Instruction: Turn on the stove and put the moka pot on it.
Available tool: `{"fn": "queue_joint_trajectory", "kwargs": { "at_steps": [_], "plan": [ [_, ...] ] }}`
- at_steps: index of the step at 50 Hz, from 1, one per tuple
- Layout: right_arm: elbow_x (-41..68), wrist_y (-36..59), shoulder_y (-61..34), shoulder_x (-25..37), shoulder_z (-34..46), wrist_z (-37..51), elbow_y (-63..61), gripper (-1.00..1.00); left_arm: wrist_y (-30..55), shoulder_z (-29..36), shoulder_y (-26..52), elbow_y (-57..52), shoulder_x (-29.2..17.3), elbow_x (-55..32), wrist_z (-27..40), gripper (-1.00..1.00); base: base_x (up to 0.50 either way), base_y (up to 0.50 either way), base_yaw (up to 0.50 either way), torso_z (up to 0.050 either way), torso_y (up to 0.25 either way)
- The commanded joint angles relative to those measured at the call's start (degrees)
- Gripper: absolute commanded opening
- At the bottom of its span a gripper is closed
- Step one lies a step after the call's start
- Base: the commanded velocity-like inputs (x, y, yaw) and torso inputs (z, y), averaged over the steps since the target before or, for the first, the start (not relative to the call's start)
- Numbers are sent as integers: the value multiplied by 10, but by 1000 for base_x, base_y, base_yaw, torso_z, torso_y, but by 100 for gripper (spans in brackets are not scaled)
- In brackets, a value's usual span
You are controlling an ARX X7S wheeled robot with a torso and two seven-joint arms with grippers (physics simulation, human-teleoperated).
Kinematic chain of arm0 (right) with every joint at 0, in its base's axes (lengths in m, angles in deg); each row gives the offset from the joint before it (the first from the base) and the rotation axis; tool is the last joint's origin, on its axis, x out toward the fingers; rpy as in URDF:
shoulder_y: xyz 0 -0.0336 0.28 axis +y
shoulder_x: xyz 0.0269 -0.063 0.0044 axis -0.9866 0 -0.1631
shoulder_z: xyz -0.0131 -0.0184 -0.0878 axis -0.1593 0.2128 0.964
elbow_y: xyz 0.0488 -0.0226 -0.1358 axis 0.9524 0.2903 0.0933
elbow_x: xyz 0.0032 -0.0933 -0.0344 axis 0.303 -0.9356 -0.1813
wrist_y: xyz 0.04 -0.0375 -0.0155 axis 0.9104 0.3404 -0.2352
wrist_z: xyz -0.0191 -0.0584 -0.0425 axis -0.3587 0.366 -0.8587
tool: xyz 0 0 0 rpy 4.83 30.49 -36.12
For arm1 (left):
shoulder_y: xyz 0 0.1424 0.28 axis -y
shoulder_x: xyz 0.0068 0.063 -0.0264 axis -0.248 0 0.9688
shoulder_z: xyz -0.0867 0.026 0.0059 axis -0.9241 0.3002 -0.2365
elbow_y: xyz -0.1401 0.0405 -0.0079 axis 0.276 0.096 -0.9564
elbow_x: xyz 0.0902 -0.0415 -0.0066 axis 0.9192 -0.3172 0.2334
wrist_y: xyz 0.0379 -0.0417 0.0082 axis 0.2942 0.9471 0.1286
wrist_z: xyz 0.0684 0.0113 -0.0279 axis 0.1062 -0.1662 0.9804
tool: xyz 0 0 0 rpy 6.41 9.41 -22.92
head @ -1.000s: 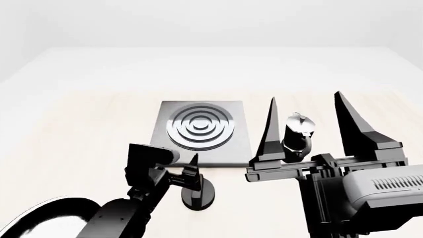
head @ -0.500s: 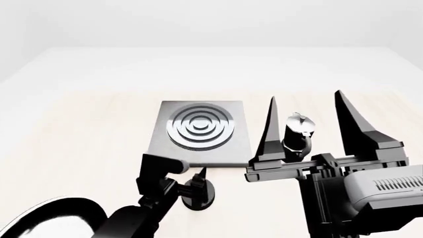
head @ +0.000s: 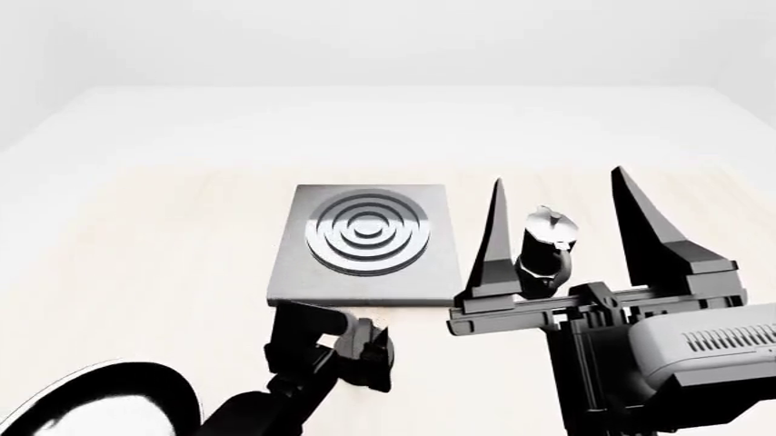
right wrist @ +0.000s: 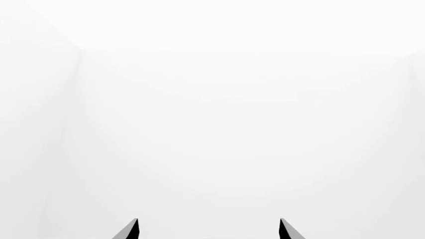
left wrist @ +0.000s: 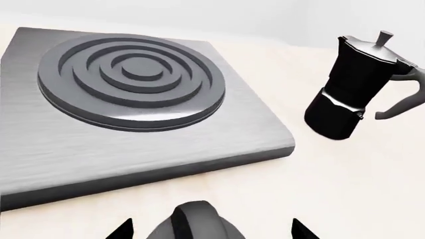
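Note:
The stove is a flat dark-grey slab with raised rings, lying mid-table. Its small round black knob sits on the table just in front of the slab. My left gripper is open, one fingertip on each side of the knob with a wide gap to both. In the head view the left gripper covers most of the knob. The moka pot, black with a silver lid, stands upright right of the stove. My right gripper hangs open and raised in front of the pot, holding nothing.
A round black frying pan lies at the near left corner of the head view. The pale wooden table runs left of and behind the stove. The right wrist view shows only white wall.
My left gripper has come down and toward the near edge, from beside the stove's front edge to around the knob, now covering it in the head view. The right arm has barely moved.

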Motion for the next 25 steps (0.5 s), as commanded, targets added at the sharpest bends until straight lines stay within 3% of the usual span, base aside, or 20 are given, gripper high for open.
{"fn": "queue_joint_trajectory", "kwargs": {
  "at_steps": [1,25],
  "plan": [
    [2,0,-3,3,4,3,0,100,-15,10,-4,25,-2,-7,1,100,0,0,0,0,0],
    [-6,-37,11,10,11,6,19,100,25,30,-15,-5,-10,-27,26,100,0,0,0,0,0]
  ]
}}
